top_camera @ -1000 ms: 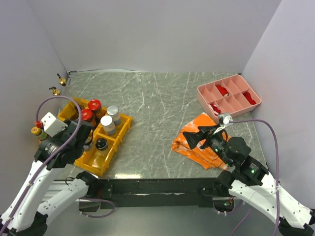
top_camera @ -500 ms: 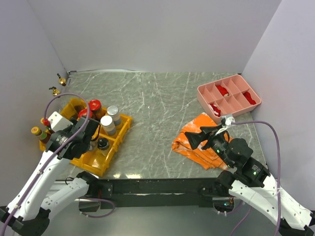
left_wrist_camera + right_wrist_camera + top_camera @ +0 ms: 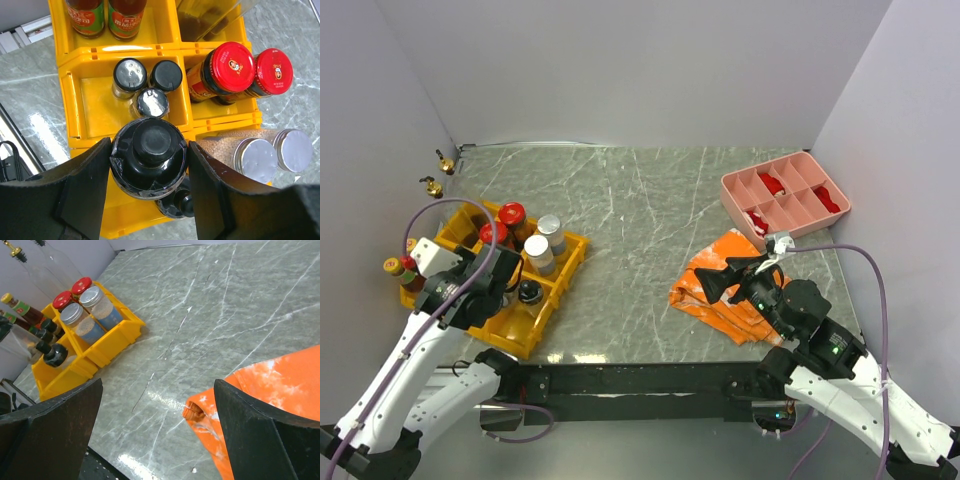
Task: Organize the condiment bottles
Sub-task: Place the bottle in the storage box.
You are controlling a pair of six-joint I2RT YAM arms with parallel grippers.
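Note:
My left gripper (image 3: pixel 148 160) is shut on a clear bottle with a black cap (image 3: pixel 148 150) and holds it above the yellow bins (image 3: pixel 95 100). Under it stand three small black-capped shakers (image 3: pixel 151 102), two red-lidded jars (image 3: pixel 231 62), two silver-lidded jars (image 3: pixel 256 160) and another black-capped bottle (image 3: pixel 182 202). In the top view the left gripper (image 3: pixel 505 285) is over the near part of the bins (image 3: pixel 545 300) and hides the held bottle. My right gripper (image 3: pixel 155 435) is open and empty above the table, beside an orange cloth (image 3: pixel 270 400).
Two gold-spout bottles (image 3: pixel 438 170) stand by the left wall. Two yellow-capped bottles stand in the left part of the bins. A pink divided tray (image 3: pixel 785 195) is at the back right. The orange cloth (image 3: pixel 705 300) lies at the right front.
My left gripper has moved down a little over the bins, still holding the black-capped bottle. The right arm has not moved.

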